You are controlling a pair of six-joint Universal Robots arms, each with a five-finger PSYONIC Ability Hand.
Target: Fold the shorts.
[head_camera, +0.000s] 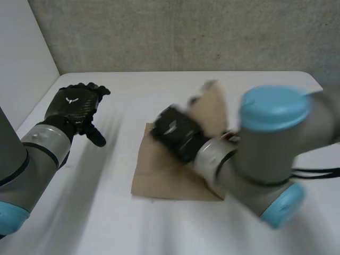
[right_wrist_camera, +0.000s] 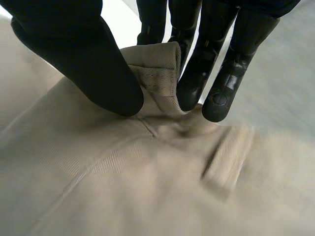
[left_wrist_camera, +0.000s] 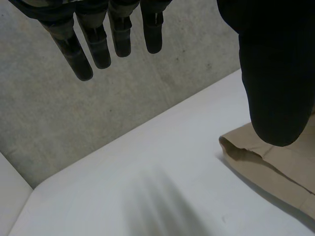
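The tan shorts [head_camera: 164, 175] lie partly folded in the middle of the white table [head_camera: 106, 223]. My right hand [head_camera: 178, 133] is over them and pinches a raised fold of the cloth [right_wrist_camera: 155, 69] between thumb [right_wrist_camera: 93, 64] and fingers [right_wrist_camera: 197, 73], lifting an edge of the shorts [head_camera: 212, 106] off the table. My left hand [head_camera: 74, 106] hovers above the table to the left of the shorts, fingers [left_wrist_camera: 98, 44] straight and apart, holding nothing. An edge of the shorts [left_wrist_camera: 266, 167] lies beyond its thumb [left_wrist_camera: 275, 73].
A grey wall [head_camera: 186, 32] stands behind the table's far edge. A white side panel [head_camera: 21, 58] runs along the left. Bare table surface [left_wrist_camera: 147, 187] lies under my left hand.
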